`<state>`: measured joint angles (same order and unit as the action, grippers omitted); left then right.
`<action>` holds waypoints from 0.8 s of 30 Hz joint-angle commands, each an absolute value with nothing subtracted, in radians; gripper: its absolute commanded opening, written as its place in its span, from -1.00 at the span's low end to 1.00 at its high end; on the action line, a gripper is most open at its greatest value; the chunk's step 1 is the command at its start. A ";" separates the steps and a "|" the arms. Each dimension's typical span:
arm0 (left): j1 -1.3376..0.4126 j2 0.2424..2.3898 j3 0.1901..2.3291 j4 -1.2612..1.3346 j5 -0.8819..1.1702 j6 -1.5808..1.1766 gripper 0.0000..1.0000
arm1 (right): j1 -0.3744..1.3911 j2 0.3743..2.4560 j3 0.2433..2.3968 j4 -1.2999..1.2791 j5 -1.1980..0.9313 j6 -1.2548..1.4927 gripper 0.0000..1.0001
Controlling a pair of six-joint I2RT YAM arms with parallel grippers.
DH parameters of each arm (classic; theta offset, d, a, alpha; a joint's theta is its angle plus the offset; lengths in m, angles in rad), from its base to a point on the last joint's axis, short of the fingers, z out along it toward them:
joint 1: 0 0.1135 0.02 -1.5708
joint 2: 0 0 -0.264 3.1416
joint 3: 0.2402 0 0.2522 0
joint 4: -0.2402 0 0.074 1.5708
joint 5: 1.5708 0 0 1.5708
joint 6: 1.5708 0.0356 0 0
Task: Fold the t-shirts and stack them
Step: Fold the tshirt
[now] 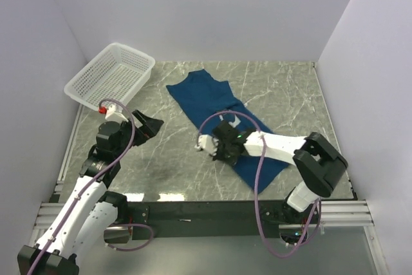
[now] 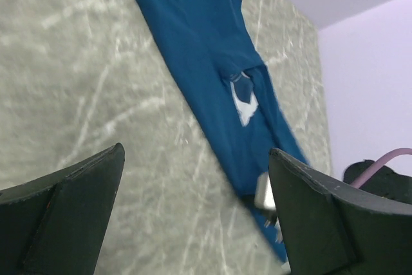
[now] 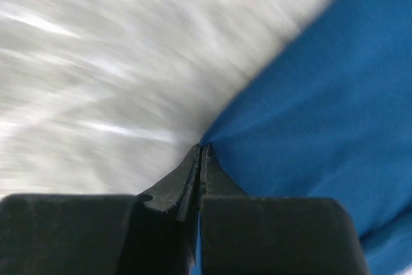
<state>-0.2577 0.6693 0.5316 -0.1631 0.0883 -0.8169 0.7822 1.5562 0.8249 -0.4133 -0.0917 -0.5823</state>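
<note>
The shirt (image 1: 212,98) lies on the counter (image 1: 174,159) as a long narrow strip, running diagonally from the far centre toward the near right corner. This suggests a lengthwise fold is done.

The right gripper (image 3: 201,152) is closed, pinching the strip's left edge near the near end. The left gripper (image 2: 196,152) hangs wide open and empty above the left side of the counter.

The cross folds and stacking are judged still to do. The basket (image 1: 132,49) stands at the far left corner.

No readable text, label, brand or number shows in any view.
</note>
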 commanded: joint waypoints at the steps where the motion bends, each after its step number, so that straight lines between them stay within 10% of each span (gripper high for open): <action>1: -0.256 0.649 0.491 -0.118 0.172 -0.897 0.99 | 0.903 1.632 0.951 -0.534 -0.303 -0.543 -1.00; 9: -0.256 0.647 0.476 -0.175 0.199 -0.887 0.99 | 0.936 1.813 1.308 -0.605 -0.423 -0.436 -0.19; 16: -0.258 0.707 0.398 -0.060 0.241 -0.910 0.99 | 0.531 1.622 1.189 -0.526 -0.489 -0.397 0.03; 20: -0.256 0.784 0.379 0.044 0.287 -0.945 0.98 | 0.261 1.634 1.132 -0.344 -0.637 -0.171 0.77; 24: -0.256 0.841 0.405 0.055 0.318 -0.937 0.96 | 0.135 1.831 1.296 -0.408 -0.758 -0.082 0.78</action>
